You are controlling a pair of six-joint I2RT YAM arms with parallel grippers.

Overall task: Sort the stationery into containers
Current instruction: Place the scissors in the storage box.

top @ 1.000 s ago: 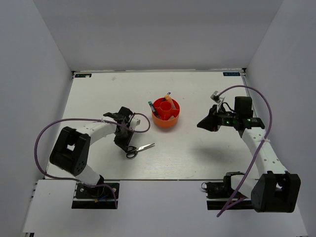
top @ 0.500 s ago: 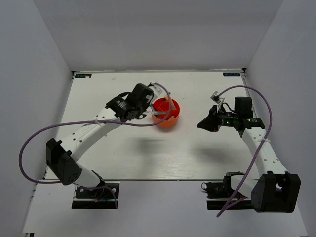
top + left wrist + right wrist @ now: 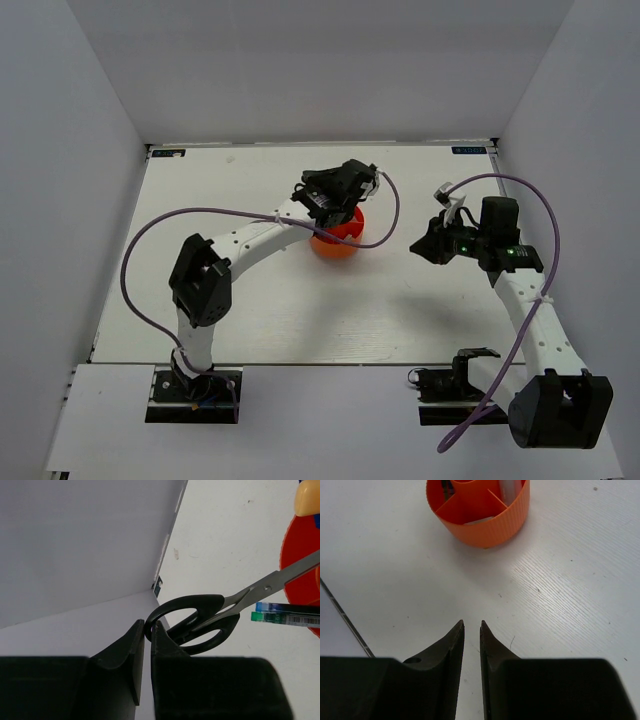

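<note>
Left fingers [image 3: 147, 627] are clamped on the black-handled scissors [image 3: 200, 622]: one handle loop is pinched right at my fingertips, and the rest of the handles sit just past them. The blades look closed and run ahead and off to the right, crossing over the orange-red organizer cup [image 3: 300, 555]. The tip leaves the wrist view, so I can't tell if it's touching the rim or anything inside. Just under the blades, two thin pens [image 3: 287, 616] poke out from the cup side, one with a blue end and one with a green end, close to the handles but not touching them as far as I can see. A peach-orange highlighter [image 3: 307, 497] peeks in further ahead, above the cup. From the top camera my left fingers [image 3: 345, 185] hang behind and to the left of the cup [image 3: 335, 240], and the gripper covers only its back part. Right fingers [image 3: 472, 625] are only a narrow slit apart, with nothing between them, hovering over bare white surface [image 3: 560, 580]. The cup [image 3: 480, 510] is straight ahead of them and well apart, and I can see its center tube and ring dividers. There's something pale standing in one ring section, but I can't make out what. From the top view, my right fingers [image 3: 425, 245] point toward the cup.
</note>
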